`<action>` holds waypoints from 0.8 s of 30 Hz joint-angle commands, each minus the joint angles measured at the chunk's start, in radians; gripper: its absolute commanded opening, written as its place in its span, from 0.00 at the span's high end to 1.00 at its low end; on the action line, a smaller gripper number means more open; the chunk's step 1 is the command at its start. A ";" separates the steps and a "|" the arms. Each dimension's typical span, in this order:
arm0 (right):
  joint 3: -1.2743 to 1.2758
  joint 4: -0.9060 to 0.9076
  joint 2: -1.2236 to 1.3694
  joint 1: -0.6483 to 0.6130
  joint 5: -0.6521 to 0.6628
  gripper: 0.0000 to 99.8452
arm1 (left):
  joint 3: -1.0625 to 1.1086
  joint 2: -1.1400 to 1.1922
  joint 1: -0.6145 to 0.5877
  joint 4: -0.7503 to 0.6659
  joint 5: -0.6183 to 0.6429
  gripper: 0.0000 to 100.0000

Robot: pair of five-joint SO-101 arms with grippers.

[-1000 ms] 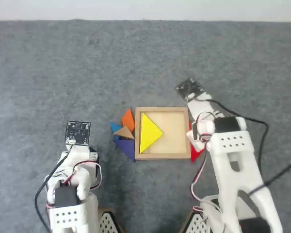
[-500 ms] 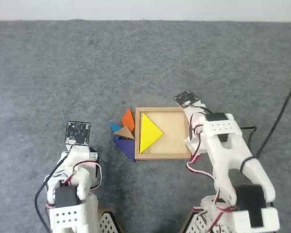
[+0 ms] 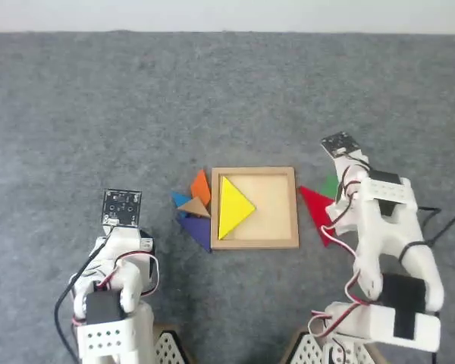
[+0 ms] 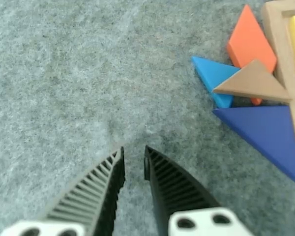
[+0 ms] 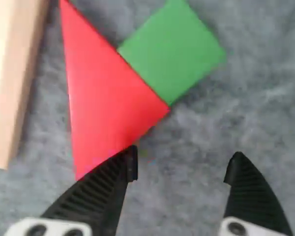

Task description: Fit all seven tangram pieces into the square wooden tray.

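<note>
The square wooden tray (image 3: 277, 239) lies mid-table with a yellow triangle (image 3: 233, 206) inside it. Against its left side lie an orange piece (image 3: 201, 186), a light blue triangle (image 3: 180, 200), a tan triangle (image 3: 196, 208) and a dark blue triangle (image 3: 199, 230). Right of the tray lie a red triangle (image 3: 316, 211) and a green square (image 3: 331, 186), touching each other. My right gripper (image 5: 182, 162) hangs open just above them, one finger over the red triangle (image 5: 103, 108), the green square (image 5: 172, 49) beyond. My left gripper (image 4: 133, 155) is slightly open over bare carpet, short of the orange piece (image 4: 248, 39).
Grey carpet covers the table all around. The right arm (image 3: 375, 220) stands beside the red and green pieces. The left arm (image 3: 114, 265) sits near the front left, apart from the pile of pieces. The tray's edge (image 5: 10, 73) lies next to the red triangle.
The right arm has swung from over the tray's right edge out to the right, uncovering the red triangle and green square. The left arm has not moved.
</note>
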 commanded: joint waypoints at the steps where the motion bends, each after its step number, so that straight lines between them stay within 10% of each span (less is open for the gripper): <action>1: -0.032 -0.012 -0.065 -0.058 -0.020 0.71 | -0.008 -0.021 -0.005 0.003 0.008 0.93; 10: -0.031 0.090 -0.255 -0.286 -0.130 0.71 | -0.008 -0.021 -0.005 0.003 0.008 0.93; 24: -0.178 0.028 0.153 -0.249 -0.137 0.71 | -0.008 -0.021 -0.005 0.003 0.008 0.93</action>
